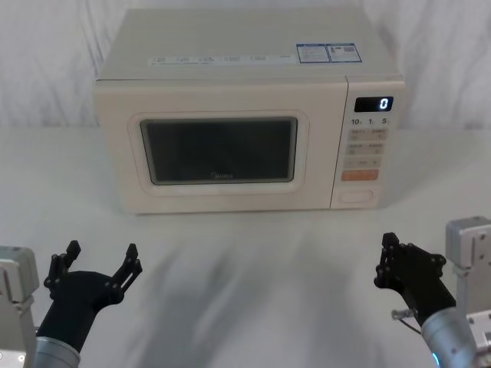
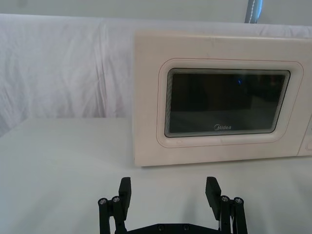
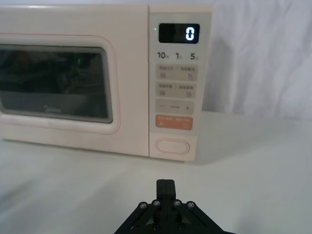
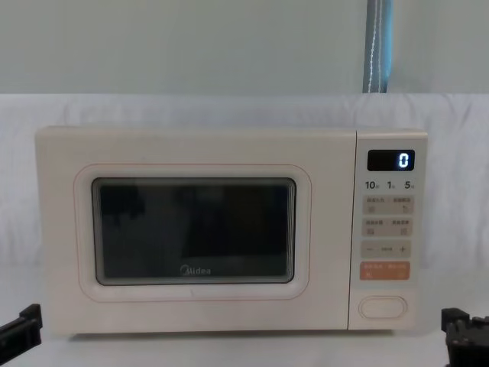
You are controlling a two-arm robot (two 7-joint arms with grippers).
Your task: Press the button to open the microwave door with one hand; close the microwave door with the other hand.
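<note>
The button (image 1: 357, 195) sat at the lower right of the microwave's face in the head view, the bottom key of the control panel (image 1: 367, 146), directly under the orange rectangular key (image 1: 360, 175). We saw nothing touching it. The microwave door (image 1: 219, 149) filled the centre-left of that frame and lay flush with the cream microwave (image 1: 245, 61), its dark window and small Midea logo facing us, so we judged it closed. The display (image 1: 373, 103) near the upper right of the panel showed a zero.

From that we judged the task had not begun: the press was not yet made, and both the opening and the closing with the other arm remained.

Our right gripper (image 1: 390, 261) hovered at the lower right of the head frame, well apart from the button, with its fingers pressed together and holding nothing; the right wrist view showed them meeting in a single tip with the button ahead. Our left gripper (image 1: 101, 259) hung at the lower left, fingers spread wide and empty, well short of the door, over the white tablecloth (image 1: 253, 284).
</note>
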